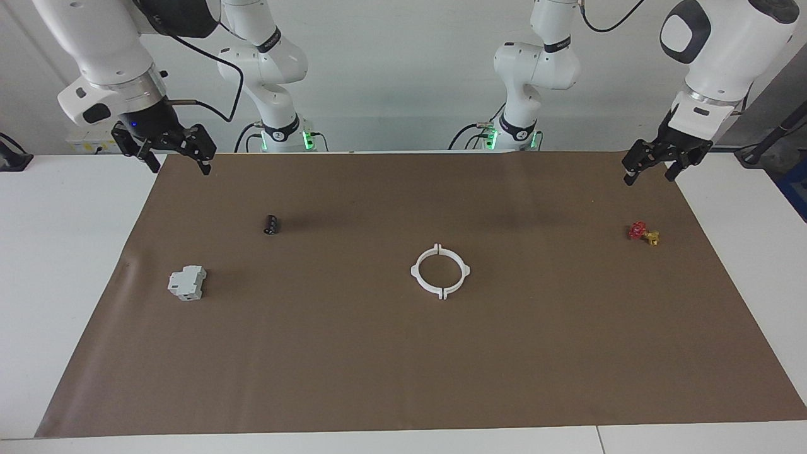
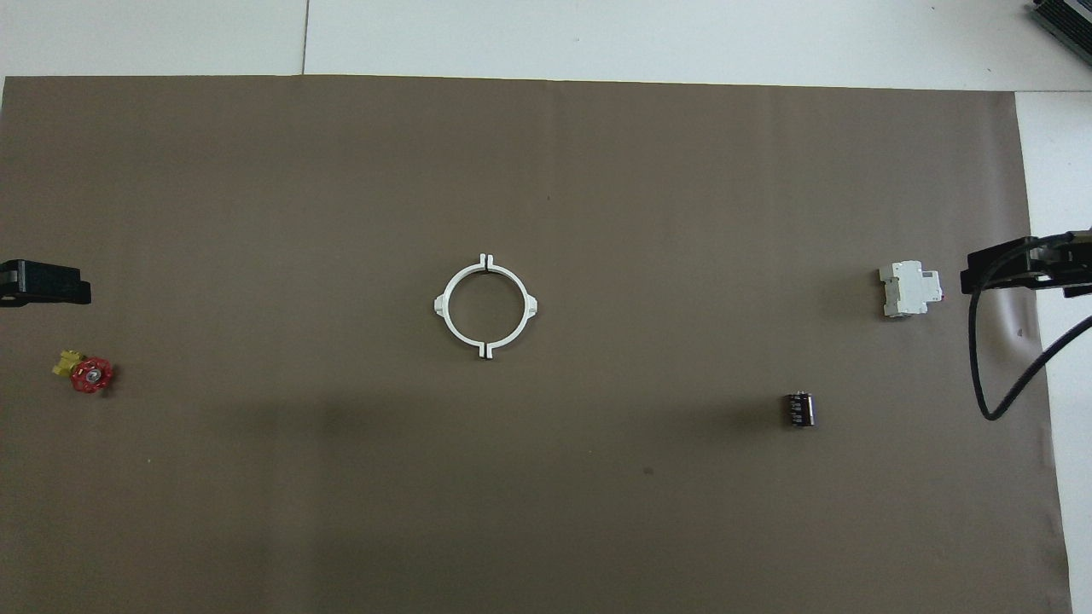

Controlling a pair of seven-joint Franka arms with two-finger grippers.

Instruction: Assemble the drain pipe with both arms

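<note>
lying joined mid-mat, the drain pipe (image 1: 440, 272) ring rests untouched; left gripper (image 1: 649, 169) and right gripper (image 1: 177, 159) hang raised over the mat's side edges, fingers spread, empty.

left pincer (image 1: 649, 169) raised, fingers apart, empty | right pincer (image 1: 169, 157) raised, fingers apart, empty

drain pipe (image 1: 440, 272): white plastic, smooth
table cover (image 1: 403, 353): brown paper, matt
block (image 1: 187, 282): grey-white plastic
valve (image 1: 643, 232): red and yellow
</note>
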